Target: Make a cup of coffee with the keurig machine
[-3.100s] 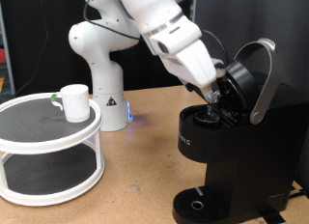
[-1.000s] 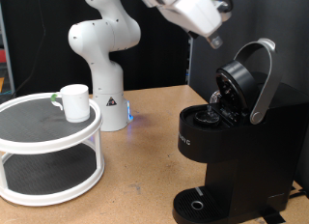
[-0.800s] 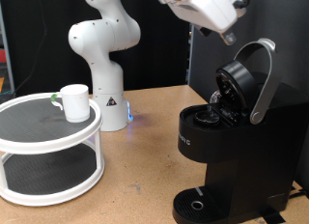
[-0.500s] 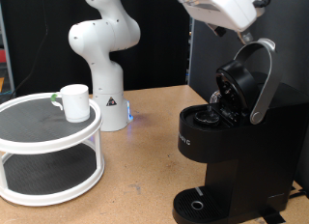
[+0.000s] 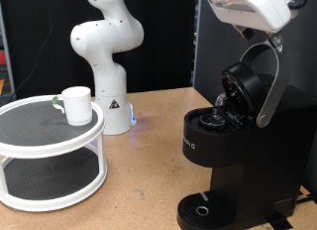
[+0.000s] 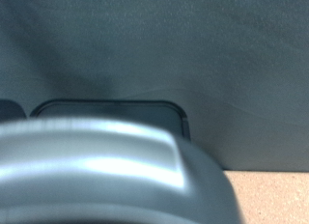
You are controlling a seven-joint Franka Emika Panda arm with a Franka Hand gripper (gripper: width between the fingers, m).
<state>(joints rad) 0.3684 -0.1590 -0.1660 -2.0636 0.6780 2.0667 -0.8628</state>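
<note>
Gripper (image 5: 274, 30) is parked up top in the ext. view, right above the silver handle (image 5: 268, 83) of the keurig (image 5: 233, 156). It's open. Lid's flipped up, brew chamber exposed below the gripper. Cup (image 5: 76, 105) is sat well off to the ext. view's left, on a white 2-tier stand (image 5: 50, 156). Wrist cam's filled w/ blurry handle (image 6: 106, 181).

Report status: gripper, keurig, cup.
Gripper open, hand above keurig machine. Lid handle up, chamber open. Cup on white tiered stand, untouched.
</note>
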